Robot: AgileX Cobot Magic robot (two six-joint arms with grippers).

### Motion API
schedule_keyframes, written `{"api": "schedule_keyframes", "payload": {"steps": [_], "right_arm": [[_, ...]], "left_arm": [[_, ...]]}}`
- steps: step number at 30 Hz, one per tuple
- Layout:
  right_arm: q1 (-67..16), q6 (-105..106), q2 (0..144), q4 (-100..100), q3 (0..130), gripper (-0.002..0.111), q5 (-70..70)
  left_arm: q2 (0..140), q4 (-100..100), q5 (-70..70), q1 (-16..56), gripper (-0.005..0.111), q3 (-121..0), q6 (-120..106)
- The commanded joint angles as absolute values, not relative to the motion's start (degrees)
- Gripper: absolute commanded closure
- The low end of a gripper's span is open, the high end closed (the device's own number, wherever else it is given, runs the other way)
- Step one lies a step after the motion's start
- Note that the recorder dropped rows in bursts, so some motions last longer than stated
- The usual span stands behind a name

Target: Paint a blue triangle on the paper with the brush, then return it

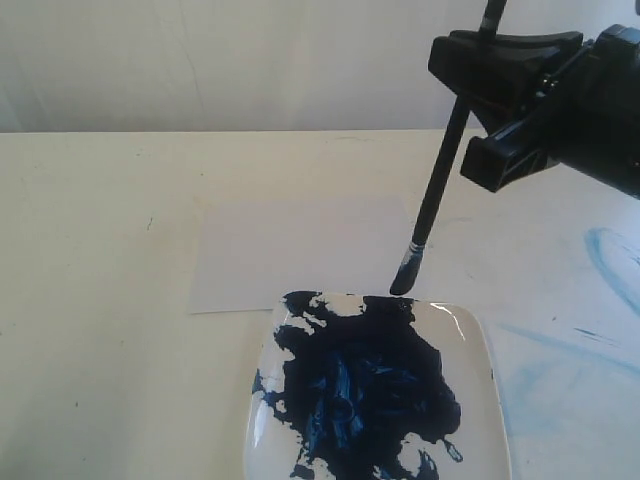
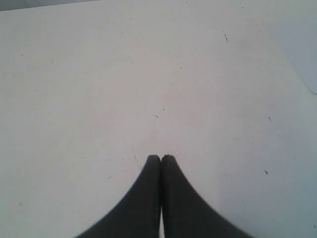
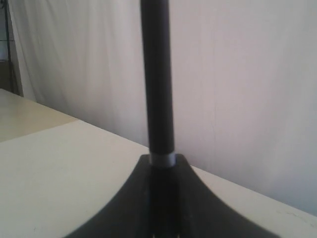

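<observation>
Right gripper (image 1: 462, 112): we find it high at the right of the exterior view, its two black fingers clamped on the handle of the brush (image 1: 431, 195). The right wrist view confirms this. The black handle (image 3: 157, 74) passes between the fingers of the gripper (image 3: 162, 166), with no gap visible on either side.

Brush: it is held off the table, tilted, with the handle end leaning up past the gripper and the head pointing down. Below the narrow silver band, the blue-stained bristle tip (image 1: 404, 278) sits at the far edge of the plate (image 1: 478, 330). We cannot tell whether it touches the plate or hangs just above it.

Plate: a glossy white rounded square, near the camera, with most of its face covered by a broad dark-blue paint smear (image 1: 365, 390).

Paper (image 1: 290, 250): a plain white sheet lying flat on the cream table (image 1: 100, 250), directly behind the plate. The plate's far edge overlaps the near edge of the sheet.

Table: there are faint pale-blue stains (image 1: 610, 260) at the right side.

Left gripper (image 2: 161, 158): its fingers are pressed together with nothing between them. It sits above a bare stretch of the table. We see it in its wrist view only.
</observation>
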State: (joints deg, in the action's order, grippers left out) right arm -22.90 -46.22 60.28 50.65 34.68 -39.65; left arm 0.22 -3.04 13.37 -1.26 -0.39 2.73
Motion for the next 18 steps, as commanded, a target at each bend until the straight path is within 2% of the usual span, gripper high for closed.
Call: {"api": "schedule_keyframes", "payload": {"steps": [1,7,12,18], "right_arm": [[-23.0,-49.2,59.5,52.5,34.8,0.108,-36.4],[-23.0,-49.7,59.5,52.5,34.8,0.108,-35.9],[-23.0,-49.7,59.5,52.5,34.8,0.108,-35.9],[-23.0,-49.7,59.5,52.5,34.8,0.108,-34.6]], "left_arm": [[0.0,-3.3,13.3,-0.9,0.107,0.0,2.7],[0.0,-3.7,-1.9,-0.9,0.107,0.0,2.6],[0.0,-3.5,-7.1,-0.9,0.107,0.0,3.7],[0.0,-3.5,-24.3,-0.9,0.107,0.0,17.9]]}}
